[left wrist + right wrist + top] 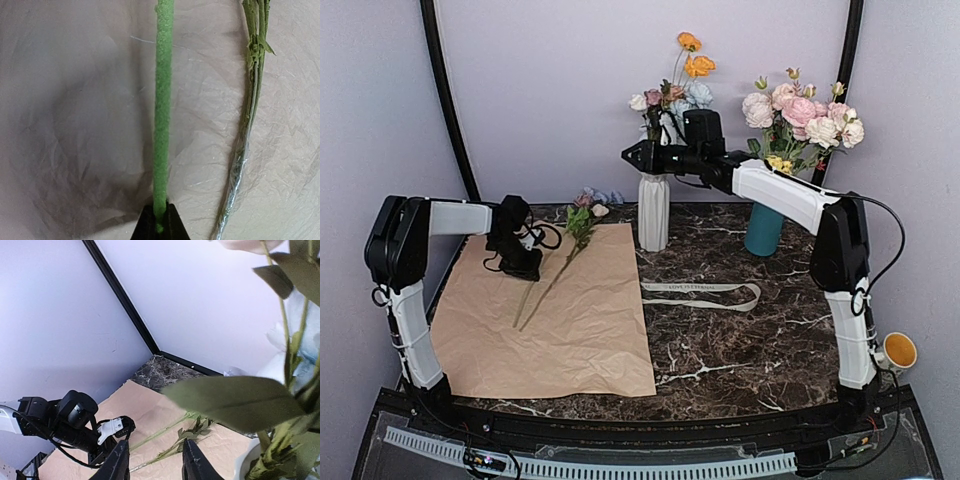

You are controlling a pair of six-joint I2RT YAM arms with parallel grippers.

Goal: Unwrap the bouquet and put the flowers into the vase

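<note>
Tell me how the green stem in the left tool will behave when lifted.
Long and thin, the stem probably droops toward its far end. Its fuzzy surface should resist slipping in the left tool. It looks light for its length.

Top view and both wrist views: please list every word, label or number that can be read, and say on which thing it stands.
Cream ribbon lying on the marble table: one line of dark printed letters, too small and blurred to read.
Left wrist view: no text.
Right wrist view: no text.
Nothing else in the top view carries writing that can be made out.
</note>
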